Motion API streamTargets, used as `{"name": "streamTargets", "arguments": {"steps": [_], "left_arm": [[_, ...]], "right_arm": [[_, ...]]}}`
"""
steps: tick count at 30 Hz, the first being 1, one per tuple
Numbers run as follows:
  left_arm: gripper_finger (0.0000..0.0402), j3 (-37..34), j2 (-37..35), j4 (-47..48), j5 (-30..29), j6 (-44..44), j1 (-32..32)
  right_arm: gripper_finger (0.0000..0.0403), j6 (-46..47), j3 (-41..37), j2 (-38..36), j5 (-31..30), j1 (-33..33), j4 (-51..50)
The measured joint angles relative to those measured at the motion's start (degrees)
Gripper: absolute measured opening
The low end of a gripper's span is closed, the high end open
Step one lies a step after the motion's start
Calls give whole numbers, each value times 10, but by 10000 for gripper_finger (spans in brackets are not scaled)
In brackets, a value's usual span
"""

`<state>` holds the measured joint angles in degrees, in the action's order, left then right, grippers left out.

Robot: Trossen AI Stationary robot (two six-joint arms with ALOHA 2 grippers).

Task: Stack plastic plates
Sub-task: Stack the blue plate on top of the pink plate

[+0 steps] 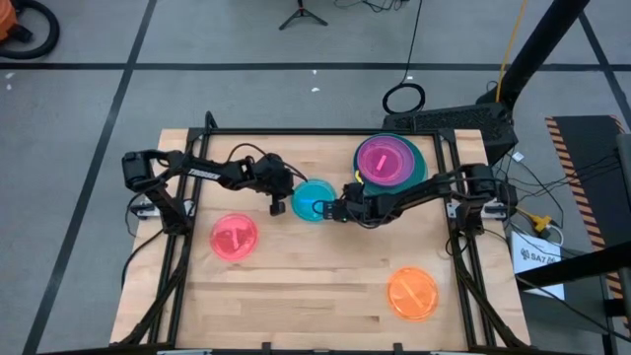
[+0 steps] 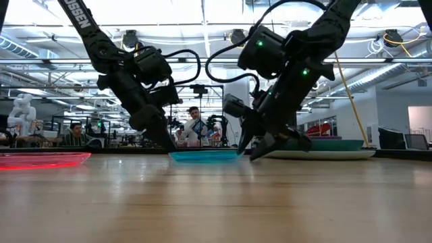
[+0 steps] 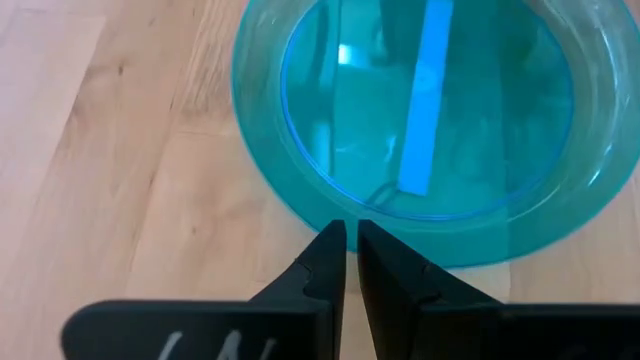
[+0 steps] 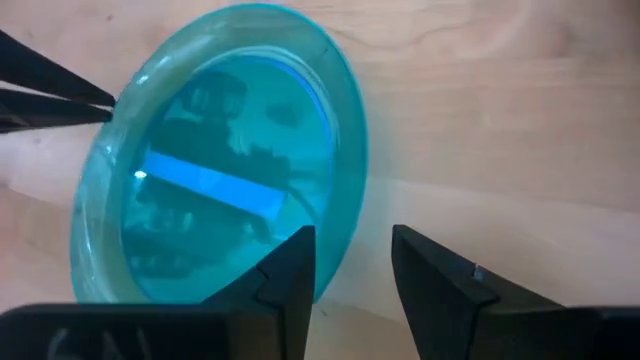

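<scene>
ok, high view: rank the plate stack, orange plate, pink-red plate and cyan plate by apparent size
1. Plate stack, dark green bottom rim widest.
2. Orange plate and pink-red plate: look alike, not ranked.
3. Cyan plate: looks smallest, but the grippers partly cover it, so unsure.

Two dark jointed arms, black cables, green lights, pointed fingers (image 3: 330,262).

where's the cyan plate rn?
High view: cyan plate lies mid-table between the left gripper and right gripper, left of the plate stack.
</scene>
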<state>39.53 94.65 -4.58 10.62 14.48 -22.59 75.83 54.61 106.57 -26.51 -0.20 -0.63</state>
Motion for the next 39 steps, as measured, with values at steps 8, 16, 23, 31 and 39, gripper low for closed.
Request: {"name": "streamTargets", "arguments": {"steps": [8, 16, 23, 31, 39], "left_arm": [[35, 0, 0, 1, 0, -1, 0], [35, 0, 0, 1, 0, -4, 0], [35, 0, 0, 0, 0, -7, 0], [35, 0, 0, -1, 0, -11, 0], [35, 0, 0, -3, 0, -18, 0]], "right_arm": [[130, -5, 0, 2, 7, -2, 22], [130, -9, 0, 3, 10, -6, 30], [126, -17, 0, 3, -3, -6, 52], [83, -21, 0, 3, -4, -6, 60], [49, -22, 0, 3, -5, -6, 60]]}}
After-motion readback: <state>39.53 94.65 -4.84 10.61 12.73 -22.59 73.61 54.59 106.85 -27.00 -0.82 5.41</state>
